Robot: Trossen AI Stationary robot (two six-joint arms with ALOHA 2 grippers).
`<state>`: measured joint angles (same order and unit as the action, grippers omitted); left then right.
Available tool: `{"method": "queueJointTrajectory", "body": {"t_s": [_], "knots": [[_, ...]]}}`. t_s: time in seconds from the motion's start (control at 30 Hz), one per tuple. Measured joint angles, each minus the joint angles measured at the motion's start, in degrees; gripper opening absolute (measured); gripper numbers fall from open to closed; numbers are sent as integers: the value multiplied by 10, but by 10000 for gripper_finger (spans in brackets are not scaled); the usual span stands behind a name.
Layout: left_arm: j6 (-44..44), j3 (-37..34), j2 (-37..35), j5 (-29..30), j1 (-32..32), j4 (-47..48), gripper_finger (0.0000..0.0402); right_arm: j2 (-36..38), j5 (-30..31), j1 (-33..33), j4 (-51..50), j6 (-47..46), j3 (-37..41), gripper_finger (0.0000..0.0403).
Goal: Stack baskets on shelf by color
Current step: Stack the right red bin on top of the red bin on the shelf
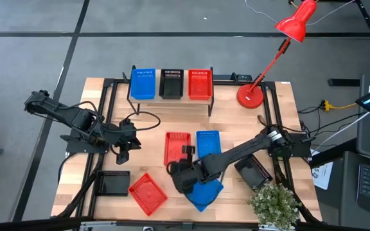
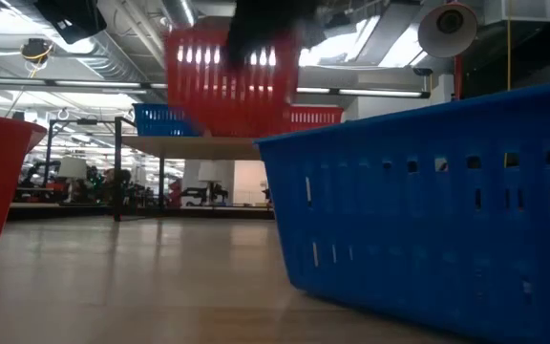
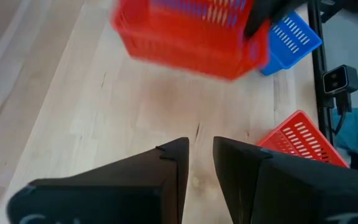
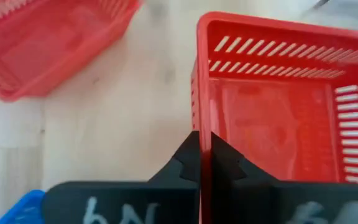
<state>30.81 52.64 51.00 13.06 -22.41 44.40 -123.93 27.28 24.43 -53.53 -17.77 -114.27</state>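
Baskets spread over a light-wood table (image 1: 281,115) on a grey floor, with an open hall of ceiling lights behind in the low view. Three already on the shelf (image 1: 172,99) at the far edge: blue (image 1: 143,84), black (image 1: 170,83), red (image 1: 200,84). Held off the table near its middle: a red basket (image 4: 278,118), one short wall pinched between the fingers of the right claw (image 4: 202,163) (clenched tight on the rim). Beside it a blue basket (image 1: 209,142); nearer the front another blue one (image 1: 204,192), a tilted red one (image 1: 148,192), and black ones at left (image 1: 113,183) and right (image 1: 254,172). Left claw (image 3: 201,163) hanging over bare wood left of centre, fingers nearly together, grasping nothing. Red desk lamp (image 1: 252,95) at the far right, small potted plant (image 1: 273,204) at the near right corner. Low view blocked at right by a blue basket wall; lifted basket blurred there, its claw only a dark shape above.
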Motion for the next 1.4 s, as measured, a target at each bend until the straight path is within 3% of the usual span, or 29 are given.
{"method": "queueJointTrajectory", "body": {"t_s": [0.2,0.27,0.33,0.47,0.57,0.73,0.9,1.03,1.4], "knots": [[-15,0,0,5,0,0,66,2,172,-17,-259,43,-201,2],[-27,0,0,18,0,0,66,30,220,-38,-299,33,-191,2],[-32,0,0,33,0,0,66,71,225,-69,-312,34,-152,2],[-50,0,0,63,0,-2,66,147,192,-159,-339,33,-76,1],[-62,0,0,94,0,-5,66,193,129,-241,-277,118,-11,1],[-61,0,0,157,1,-4,66,245,-35,-384,-85,312,93,1],[-59,0,0,166,1,-4,66,255,-189,-490,-23,333,113,0],[-59,0,0,166,1,-4,66,254,-210,-500,-23,345,113,0],[-59,0,0,181,1,-4,66,256,-212,-438,-28,378,113,0]]}}
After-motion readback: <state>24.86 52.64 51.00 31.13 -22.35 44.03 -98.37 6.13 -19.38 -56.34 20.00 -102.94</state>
